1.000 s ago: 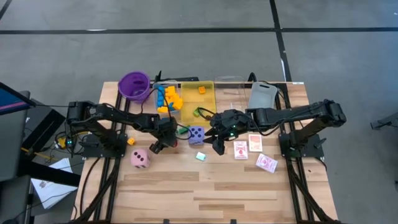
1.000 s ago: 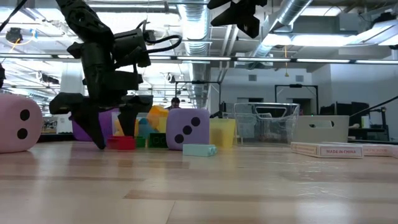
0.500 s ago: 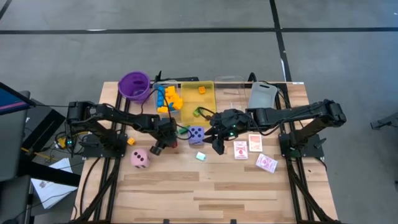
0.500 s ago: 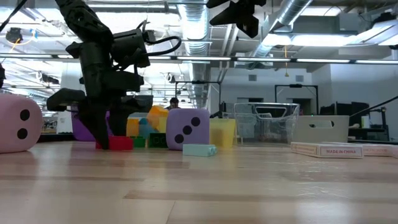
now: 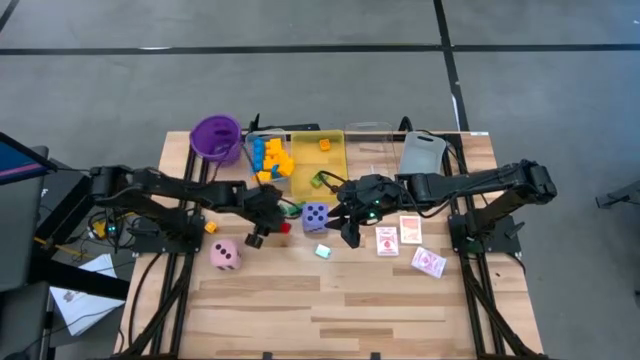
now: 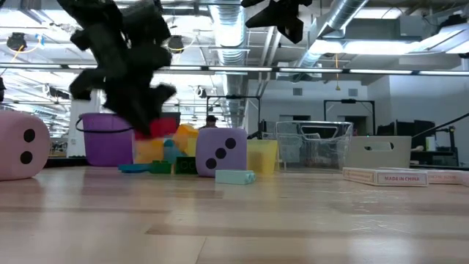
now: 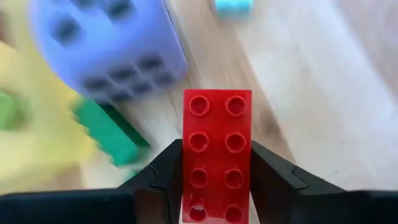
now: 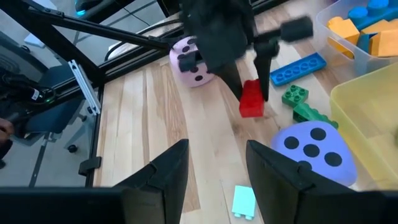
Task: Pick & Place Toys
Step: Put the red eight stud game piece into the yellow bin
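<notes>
My left gripper (image 5: 270, 230) is shut on a red eight-stud brick (image 7: 217, 149), which hangs above the table left of the purple die (image 5: 316, 215). In the low view the brick (image 6: 163, 128) is plainly off the wood. Green blocks (image 7: 112, 130) and a flat blue piece (image 8: 297, 67) lie on the table beside the die. A pink die (image 5: 226, 254) and a cyan block (image 5: 322, 251) rest on the table nearer the front. My right gripper (image 8: 217, 180) hovers open, right of the purple die, holding nothing. My left gripper pinches the red brick's two long sides (image 7: 186, 171) between its two fingers (image 7: 163, 177), on the half of the brick nearer the wrist. The fingers slant downward from the table's left. The brick is lifted clear, studs up toward the wrist camera.
At the far edge stand a purple cup (image 5: 216, 137), a clear tray of yellow and blue blocks (image 5: 268, 160), a yellow tray (image 5: 330, 165) and a grey tray (image 5: 422, 153). Red-patterned cards (image 5: 410, 229) lie right of my right gripper. A small orange block (image 5: 211, 227) lies at the left.
My left gripper stood open astride the red brick on the table, then shut on it. It has since risen and rolled a little, lifting the brick clear of the wood. The right arm has kept still.
</notes>
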Motion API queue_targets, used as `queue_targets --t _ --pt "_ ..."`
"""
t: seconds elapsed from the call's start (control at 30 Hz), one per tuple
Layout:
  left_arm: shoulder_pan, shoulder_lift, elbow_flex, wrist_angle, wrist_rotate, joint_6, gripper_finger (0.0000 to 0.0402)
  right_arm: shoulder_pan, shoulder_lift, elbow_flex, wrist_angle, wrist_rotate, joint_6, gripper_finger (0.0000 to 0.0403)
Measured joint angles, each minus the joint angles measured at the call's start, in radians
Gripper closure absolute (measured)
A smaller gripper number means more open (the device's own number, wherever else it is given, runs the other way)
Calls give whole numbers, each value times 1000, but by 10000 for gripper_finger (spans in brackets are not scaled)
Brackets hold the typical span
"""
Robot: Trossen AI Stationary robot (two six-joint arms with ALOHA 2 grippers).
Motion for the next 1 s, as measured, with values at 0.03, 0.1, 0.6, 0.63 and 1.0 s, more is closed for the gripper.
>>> queue_targets --t 0.03,0.1,0.6,0.63,1.0 --pt "-2 -28 0 23 0 -16 276 0 0 0 1 0 0 249" --pt "-3 -85 0 64 0 -64 277 0 0 0 2 0 0 249" --pt "63 -157 2 564 -265 -280 272 0 0 0 108 0 0 249" --pt "77 -134 2 584 -265 -284 273 0 0 0 112 0 0 249" --pt "243 -7 1 631 -396 -349 273 0 0 0 112 0 0 249"
